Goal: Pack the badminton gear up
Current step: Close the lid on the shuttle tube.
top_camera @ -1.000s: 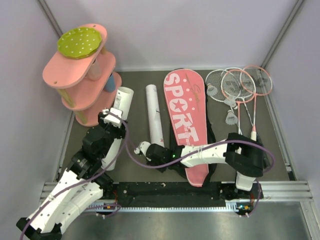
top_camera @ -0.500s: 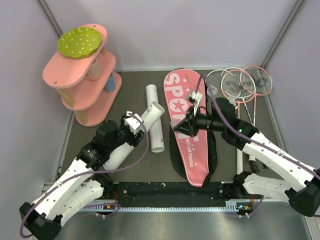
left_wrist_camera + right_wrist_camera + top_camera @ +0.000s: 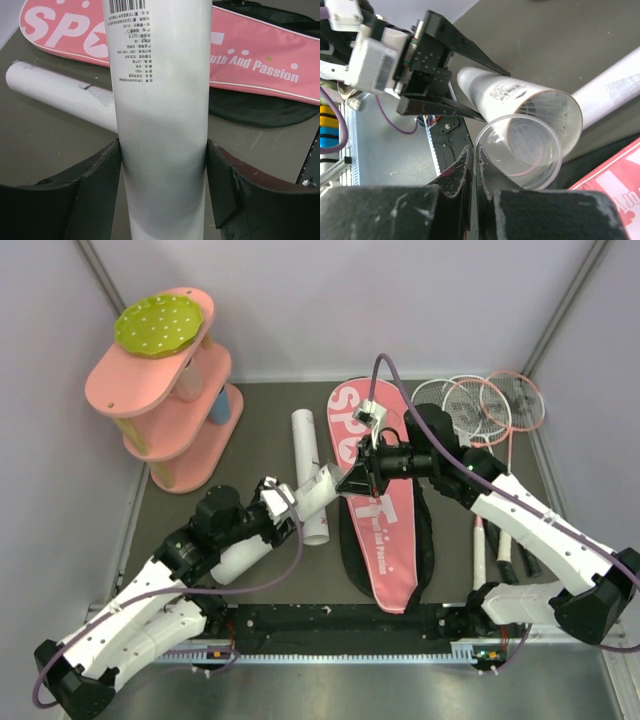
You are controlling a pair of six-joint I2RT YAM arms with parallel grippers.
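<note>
left claw [image 3: 280, 508] clamps a white tube [image 3: 160, 100] about midway along its length, one dark finger pressed to each side, holding it off the worktop [image 3: 260, 430] near the middle and tilted so its open mouth points toward the right arm. right claw [image 3: 352, 480] meets that mouth from the other side, its two fingers drawn tight together on the rim of a clear cap [image 3: 520, 150], which sits just in front of the tube's opening and partly overlaps it; whether the cap touches the tube's lip cannot be told. white feather shuttlecocks [image 3: 547, 107] show stacked inside the tube, seen through the cap and the open end. printed text and a barcode run along the held tube's side.

a second tube [image 3: 308, 455] lies flat on the worktop just behind the held one, running from the middle toward the far edge. the racket bag [image 3: 385, 530] lies beside it, right of centre, pink side up with white lettering, its black underside spilling out along the right edge and its narrow end toward the near edge. four pink and white rackets [image 3: 480, 405] rest overlapped in the far right corner, their handles reaching toward the near edge under the right arm. a pink shelf [image 3: 165, 410] stands in the far left corner, a green dotted disc [image 3: 158, 325] on its top tier.
</note>
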